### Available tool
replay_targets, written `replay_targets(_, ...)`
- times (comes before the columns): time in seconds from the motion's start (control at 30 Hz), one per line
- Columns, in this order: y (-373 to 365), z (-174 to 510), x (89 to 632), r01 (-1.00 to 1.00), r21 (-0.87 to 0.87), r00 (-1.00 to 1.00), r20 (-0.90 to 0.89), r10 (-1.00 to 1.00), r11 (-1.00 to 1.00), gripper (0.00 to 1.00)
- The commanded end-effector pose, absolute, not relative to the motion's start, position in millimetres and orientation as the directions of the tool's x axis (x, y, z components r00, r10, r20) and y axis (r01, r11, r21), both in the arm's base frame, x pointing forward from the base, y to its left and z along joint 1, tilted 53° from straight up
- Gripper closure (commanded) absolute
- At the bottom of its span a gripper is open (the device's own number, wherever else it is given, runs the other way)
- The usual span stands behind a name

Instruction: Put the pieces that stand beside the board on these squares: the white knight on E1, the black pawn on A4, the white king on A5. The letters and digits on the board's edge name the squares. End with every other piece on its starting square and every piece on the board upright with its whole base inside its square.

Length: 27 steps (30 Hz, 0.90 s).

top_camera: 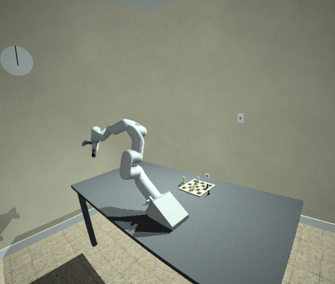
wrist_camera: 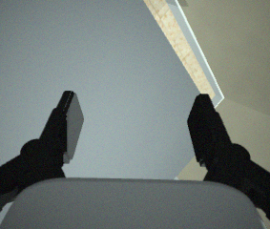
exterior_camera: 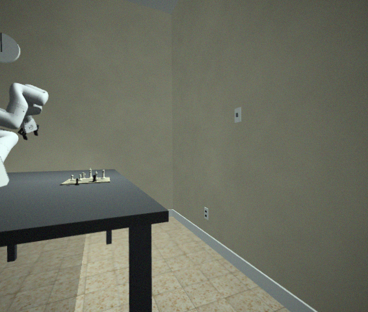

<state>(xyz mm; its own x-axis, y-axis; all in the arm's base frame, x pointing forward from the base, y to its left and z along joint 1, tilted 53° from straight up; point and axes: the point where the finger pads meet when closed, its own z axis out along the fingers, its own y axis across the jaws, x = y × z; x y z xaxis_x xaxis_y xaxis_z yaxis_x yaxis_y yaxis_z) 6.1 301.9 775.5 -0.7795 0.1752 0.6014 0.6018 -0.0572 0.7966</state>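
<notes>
One arm: gripper (wrist_camera: 136, 125) raised well away from the chessboard (top_camera: 196, 187), fingers spread wide, grasping nothing.
Pieces: too small to identify; one dark piece (top_camera: 208, 192) beside the board.
Wrist view: table (wrist_camera: 101, 57), floor and wall, board hidden.

The board (top_camera: 189, 189) lies flat on the desk (top_camera: 238, 220), towards its far edge near the wall, with several pieces standing on it. One piece (top_camera: 183, 179) stands off the board just beside its far-left edge, and another (top_camera: 208, 193) just off its near-right edge — both on the desk. The arm's base (top_camera: 178, 215) sits on the desk nearer the camera, left of the board and well apart from it. From there the arm rises and bends away from the board, so the end effector (top_camera: 89, 148) hangs high above the desk's left part — spread wide, nothing between its fingers.
</notes>
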Motion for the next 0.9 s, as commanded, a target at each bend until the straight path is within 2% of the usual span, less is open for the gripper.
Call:
replay_targets(0.0,328,745,37,0.638,0.767,-0.719,0.622,0.311,-0.060,0.00)
replay_targets(0.17,342,722,64,0.668,0.741,-0.660,0.633,0.404,-0.071,0.00)
replay_targets(0.4,342,722,64,0.668,0.741,-0.660,0.633,0.404,-0.071,0.00)
replay_targets(0.47,354,695,96,0.701,0.707,-0.581,0.641,0.502,-0.093,0.00)
replay_targets(0.77,354,695,96,0.701,0.707,-0.581,0.641,0.502,-0.093,0.00)
replay_targets(0.83,361,663,134,0.736,0.665,-0.476,0.643,0.600,-0.129,0.00)
replay_targets(0.87,361,663,134,0.736,0.665,-0.476,0.643,0.600,-0.129,0.00)
